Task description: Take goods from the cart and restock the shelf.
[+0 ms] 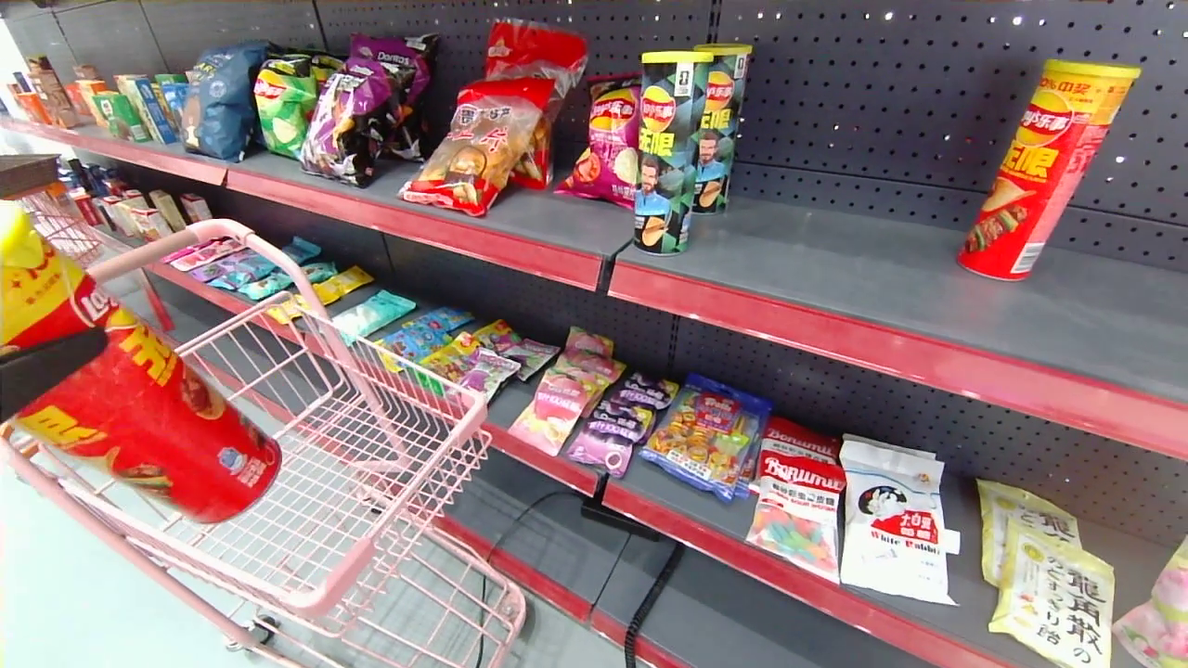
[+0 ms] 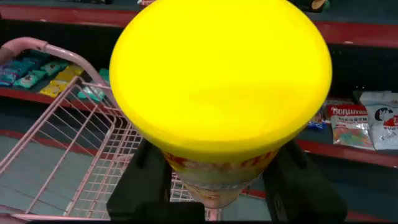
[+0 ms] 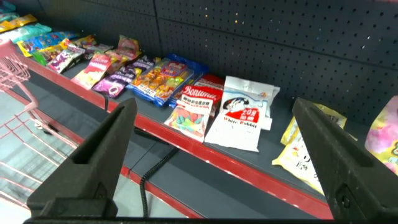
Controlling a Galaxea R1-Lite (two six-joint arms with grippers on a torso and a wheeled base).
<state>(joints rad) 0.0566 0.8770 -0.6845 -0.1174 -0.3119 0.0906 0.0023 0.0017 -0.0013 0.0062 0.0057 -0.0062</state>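
Pink cart (image 1: 394,369), candy bags (image 3: 165,78) on lower shelf (image 3: 261,172). Left gripper (image 2: 217,193) clamps tilted red can (image 1: 139,399) above cart; right gripper (image 3: 214,168) spread, empty.

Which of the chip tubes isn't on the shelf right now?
The red yellow-lidded tube tilted over the pink cart, clamped in the left gripper. The other red tube and both dark tubes stand on the top shelf.

A shop: snack-stocked shelves (image 1: 835,269) and a pink cart (image 1: 371,464).
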